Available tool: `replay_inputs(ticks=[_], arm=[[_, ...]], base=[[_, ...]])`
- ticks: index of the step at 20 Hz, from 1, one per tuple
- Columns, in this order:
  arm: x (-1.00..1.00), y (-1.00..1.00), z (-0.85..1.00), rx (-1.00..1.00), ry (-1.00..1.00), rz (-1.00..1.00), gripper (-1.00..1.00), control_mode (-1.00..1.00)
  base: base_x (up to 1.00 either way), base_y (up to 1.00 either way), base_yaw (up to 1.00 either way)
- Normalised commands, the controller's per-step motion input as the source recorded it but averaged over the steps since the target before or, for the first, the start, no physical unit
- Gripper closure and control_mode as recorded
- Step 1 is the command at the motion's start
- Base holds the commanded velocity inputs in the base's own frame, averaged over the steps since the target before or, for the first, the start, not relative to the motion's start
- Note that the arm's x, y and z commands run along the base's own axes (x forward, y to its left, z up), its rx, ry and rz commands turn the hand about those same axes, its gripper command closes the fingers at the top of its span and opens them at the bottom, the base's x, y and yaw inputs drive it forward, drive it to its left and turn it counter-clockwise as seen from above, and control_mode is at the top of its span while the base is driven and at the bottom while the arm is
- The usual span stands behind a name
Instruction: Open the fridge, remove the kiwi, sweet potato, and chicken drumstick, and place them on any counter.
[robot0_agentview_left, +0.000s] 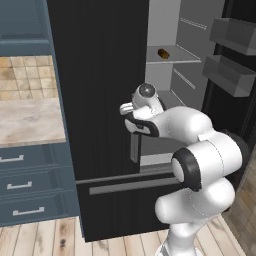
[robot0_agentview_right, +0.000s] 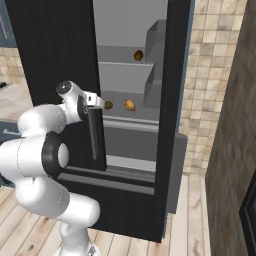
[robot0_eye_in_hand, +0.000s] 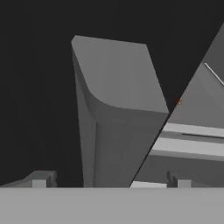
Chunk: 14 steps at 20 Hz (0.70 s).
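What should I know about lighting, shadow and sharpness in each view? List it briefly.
Left base view: flat, even light; sweet potato small but readable. Right base view: fridge door face near-black, detail lost; shelves evenly lit. Hand view: soft-edged, handle close up against featureless black.

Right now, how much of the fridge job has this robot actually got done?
Only the first step: the fridge's right door stands open. All three foods are still inside, the sweet potato on the upper shelf, the kiwi and chicken drumstick on the shelf below. The gripper is open and empty, close to the left door's handle. The counter has no food yet.
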Motion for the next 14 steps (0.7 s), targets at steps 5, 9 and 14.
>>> replay_inputs(ticks=[5,9,14], arm=[[0.38,0.08,-0.19,0.00,0.00,-0.02,-1.00,-1.00],[0.39,0.14,-0.14,0.00,0.00,-0.03,-1.00,-1.00],[0.32,0.04,-0.15,0.00,0.00,-0.02,1.00,-1.00]], base=[[0.00,0.00,0.00],[0.00,0.00,0.00],[0.00,0.00,0.00]])
